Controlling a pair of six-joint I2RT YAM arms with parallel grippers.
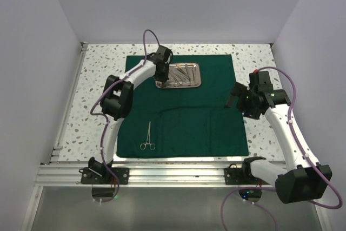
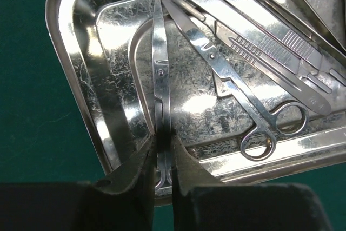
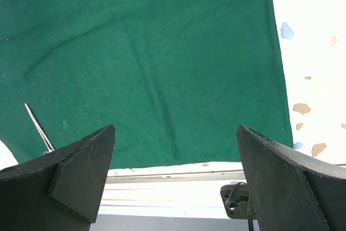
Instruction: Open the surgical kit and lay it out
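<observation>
The dark green cloth (image 1: 184, 117) lies spread flat on the table. The shiny steel tray (image 1: 199, 74) sits on its far part. Inside the tray (image 2: 65, 36) my left gripper (image 2: 164, 150) is shut on a slim silver instrument (image 2: 160, 68), pinching it near its looped end. Ring-handled scissors (image 2: 227, 74) and flat handles (image 2: 259, 31) lie beside it in the tray. A ring-handled clamp (image 1: 147, 136) rests on the cloth near its front left. My right gripper (image 1: 231, 101) hangs open over the cloth's right side (image 3: 151, 52), holding nothing.
Speckled tabletop (image 3: 308, 52) shows past the cloth's right edge. A metal rail (image 1: 173, 174) runs along the near side, and white walls close in the table. A thin instrument tip (image 3: 38, 125) shows at the left of the right wrist view.
</observation>
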